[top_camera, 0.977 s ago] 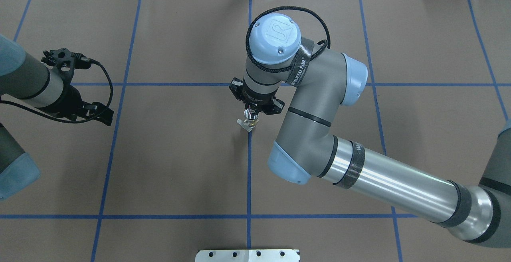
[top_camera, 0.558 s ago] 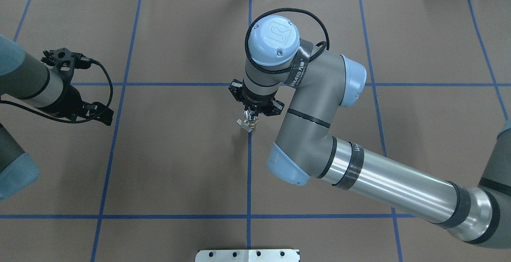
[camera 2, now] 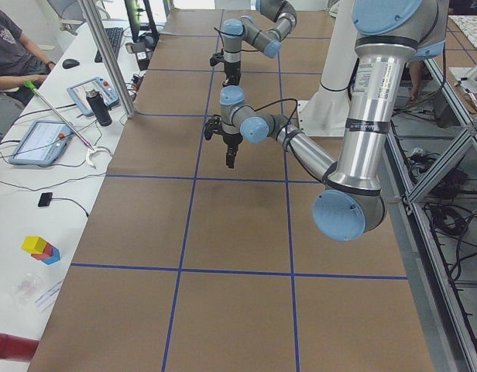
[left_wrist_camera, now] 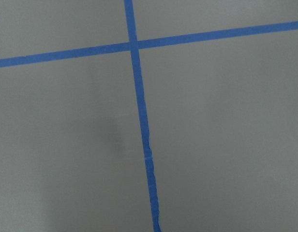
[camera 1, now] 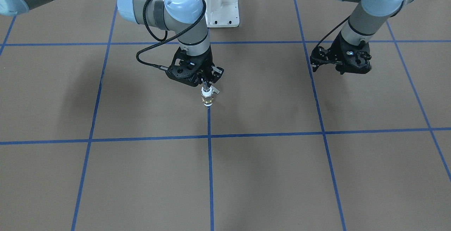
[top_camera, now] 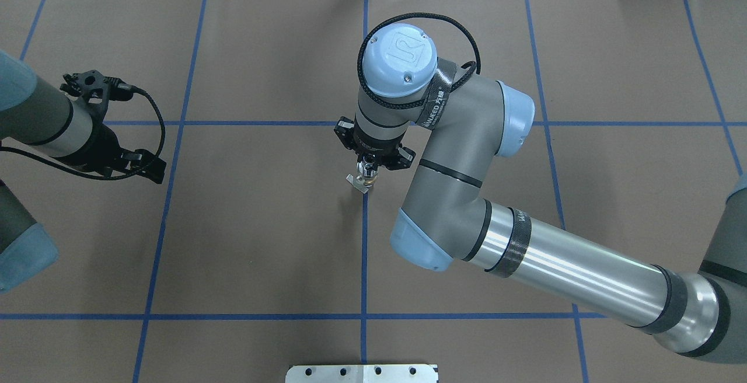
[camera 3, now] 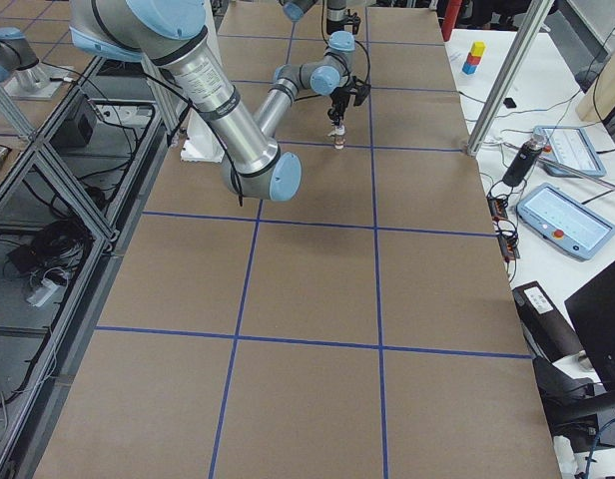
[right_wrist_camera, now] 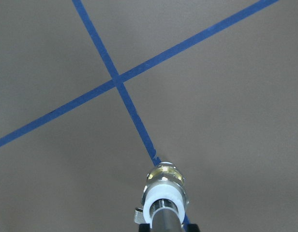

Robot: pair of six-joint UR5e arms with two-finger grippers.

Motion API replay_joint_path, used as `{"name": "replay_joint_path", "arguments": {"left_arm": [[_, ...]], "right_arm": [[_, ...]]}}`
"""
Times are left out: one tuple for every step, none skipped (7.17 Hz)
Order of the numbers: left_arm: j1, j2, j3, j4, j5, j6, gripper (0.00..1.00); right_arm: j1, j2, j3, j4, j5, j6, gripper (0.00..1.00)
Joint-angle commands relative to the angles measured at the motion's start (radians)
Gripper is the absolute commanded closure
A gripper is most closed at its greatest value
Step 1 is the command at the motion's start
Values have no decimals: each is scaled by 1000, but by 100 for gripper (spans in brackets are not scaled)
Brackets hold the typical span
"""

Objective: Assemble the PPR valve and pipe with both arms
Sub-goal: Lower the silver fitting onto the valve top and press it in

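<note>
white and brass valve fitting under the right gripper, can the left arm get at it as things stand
Probably yes. The white-and-brass PPR valve stands upright under the right gripper and its silvery pipe, sides exposed, and only brown table shows between it and the left gripper.

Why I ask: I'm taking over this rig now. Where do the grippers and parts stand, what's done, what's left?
Right gripper: shut on the pipe, held upright, lower end in the top ring of the PPR valve, at the centre tape line.
Left gripper: holds nothing, off to the side; wide open.
Done: pipe looks inserted. Left: check the joint, release.
</note>
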Motion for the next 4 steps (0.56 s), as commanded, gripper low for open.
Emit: {"name": "replay_joint_path", "arguments": {"left_arm": [[0, 0, 1, 1, 0, 0, 0], [0, 0, 2, 1, 0, 0, 0], [0, 0, 2, 1, 0, 0, 0], [0, 0, 2, 1, 0, 0, 0]], "right_arm": [[1, 1, -4, 2, 0, 2, 100], [1, -1, -4, 2, 0, 2, 100], [1, -1, -4, 2, 0, 2, 88], [1, -1, -6, 3, 0, 0, 80]]}}
